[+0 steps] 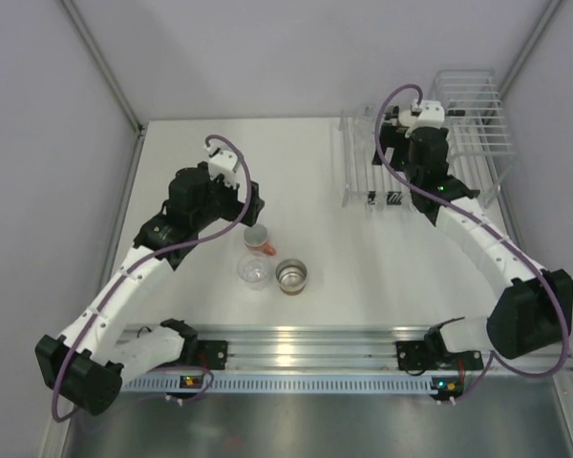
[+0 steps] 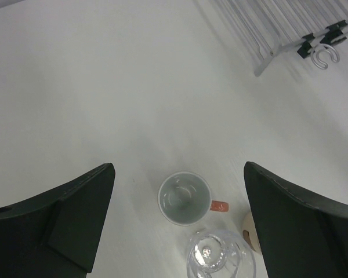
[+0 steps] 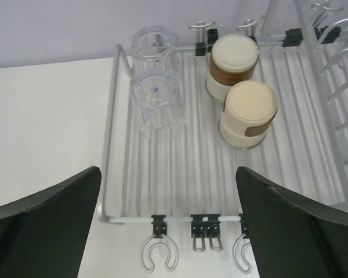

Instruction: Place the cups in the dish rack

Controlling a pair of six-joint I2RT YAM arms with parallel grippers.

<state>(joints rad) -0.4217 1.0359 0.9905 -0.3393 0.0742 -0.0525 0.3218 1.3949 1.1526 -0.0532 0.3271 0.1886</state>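
Observation:
Three cups stand upright on the table: a pale cup [image 1: 258, 239] with an orange handle, a clear cup [image 1: 254, 271] and a brown cup [image 1: 291, 275] with a shiny inside. My left gripper [image 1: 251, 212] hangs open and empty well above the pale cup [image 2: 184, 198]; the clear cup [image 2: 220, 255] is nearer. The white dish rack [image 1: 360, 181] stands at the back right. On its flat part [image 3: 113, 145] two clear cups [image 3: 156, 103] and two brown cups [image 3: 247, 113] stand upside down. My right gripper [image 3: 167, 171] is open and empty over the rack's front edge.
The rack's taller wire basket [image 1: 473, 114] is on its right side [image 3: 336, 87]. Wire hooks and black clips [image 3: 159, 252] hang off the rack's front bar. Grey walls close in the table on the left, back and right. A metal rail [image 1: 296, 343] runs along the near edge.

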